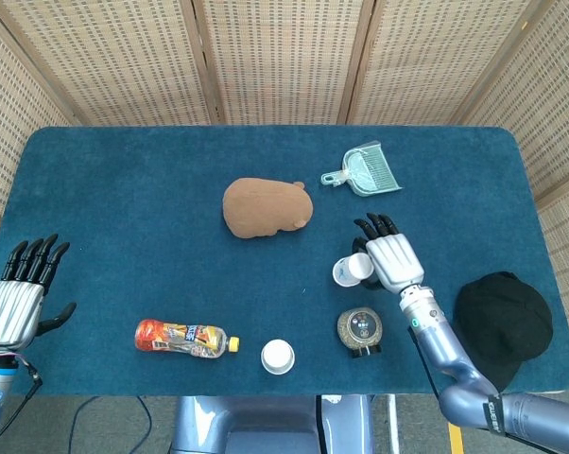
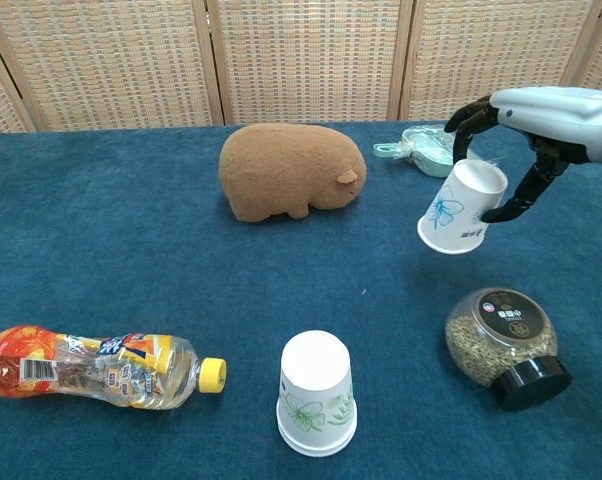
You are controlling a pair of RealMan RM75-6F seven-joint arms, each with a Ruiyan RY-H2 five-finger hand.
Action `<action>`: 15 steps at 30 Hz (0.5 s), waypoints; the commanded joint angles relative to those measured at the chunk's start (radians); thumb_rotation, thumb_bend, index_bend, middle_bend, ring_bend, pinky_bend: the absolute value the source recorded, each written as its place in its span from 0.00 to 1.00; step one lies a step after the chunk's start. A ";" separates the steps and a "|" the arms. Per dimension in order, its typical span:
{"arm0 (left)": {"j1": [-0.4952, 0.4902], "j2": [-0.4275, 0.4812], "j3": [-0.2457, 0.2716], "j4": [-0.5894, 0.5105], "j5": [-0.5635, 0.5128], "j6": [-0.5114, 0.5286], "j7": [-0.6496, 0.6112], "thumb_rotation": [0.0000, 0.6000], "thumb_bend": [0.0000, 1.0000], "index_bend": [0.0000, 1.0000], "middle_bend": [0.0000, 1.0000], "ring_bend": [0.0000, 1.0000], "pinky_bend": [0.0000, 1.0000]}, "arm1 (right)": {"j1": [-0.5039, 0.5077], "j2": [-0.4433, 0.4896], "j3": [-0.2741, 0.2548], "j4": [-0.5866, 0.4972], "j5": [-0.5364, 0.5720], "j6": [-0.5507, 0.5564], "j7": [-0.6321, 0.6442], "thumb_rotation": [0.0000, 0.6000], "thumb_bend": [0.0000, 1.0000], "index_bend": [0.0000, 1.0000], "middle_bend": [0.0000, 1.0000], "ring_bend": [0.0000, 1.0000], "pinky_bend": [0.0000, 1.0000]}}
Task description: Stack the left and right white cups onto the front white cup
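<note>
My right hand (image 1: 390, 260) grips a white cup with a blue print (image 1: 349, 270), tilted and lifted off the table, right of centre. In the chest view the cup (image 2: 459, 208) hangs mouth-down under the hand (image 2: 541, 110), fingers curled around its upper part. The front white cup (image 1: 278, 357) stands upside down near the table's front edge, green print on its side (image 2: 317, 393). It is well to the left of and nearer than the held cup. My left hand (image 1: 20, 288) hovers at the far left edge with fingers spread, holding nothing.
A brown plush animal (image 1: 266, 208) lies mid-table. A plastic bottle (image 1: 185, 338) lies on its side front left. A seed jar (image 1: 360, 329) lies just below the right hand. A teal dustpan (image 1: 368, 170) sits behind, and a black cap (image 1: 504, 317) at right.
</note>
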 commanded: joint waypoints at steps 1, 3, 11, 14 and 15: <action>0.002 0.000 -0.003 0.001 0.000 -0.001 -0.005 1.00 0.27 0.04 0.00 0.00 0.00 | -0.045 0.055 -0.044 -0.109 -0.101 0.065 0.032 1.00 0.31 0.49 0.21 0.05 0.12; 0.002 0.001 -0.005 0.002 -0.003 -0.004 -0.007 1.00 0.27 0.04 0.00 0.00 0.00 | -0.064 0.068 -0.069 -0.151 -0.148 0.086 0.042 1.00 0.31 0.49 0.21 0.05 0.13; 0.001 0.000 -0.009 0.006 -0.006 -0.024 -0.012 1.00 0.27 0.04 0.00 0.00 0.00 | -0.130 0.078 -0.172 -0.248 -0.311 0.153 0.048 1.00 0.31 0.49 0.21 0.05 0.13; 0.001 -0.002 -0.013 0.010 -0.001 -0.021 -0.017 1.00 0.27 0.04 0.00 0.00 0.00 | -0.142 0.055 -0.187 -0.252 -0.332 0.164 0.036 1.00 0.31 0.49 0.21 0.05 0.12; 0.002 -0.002 -0.013 0.011 0.000 -0.020 -0.018 1.00 0.27 0.04 0.00 0.00 0.00 | -0.145 0.047 -0.188 -0.255 -0.337 0.167 0.031 1.00 0.31 0.49 0.21 0.05 0.12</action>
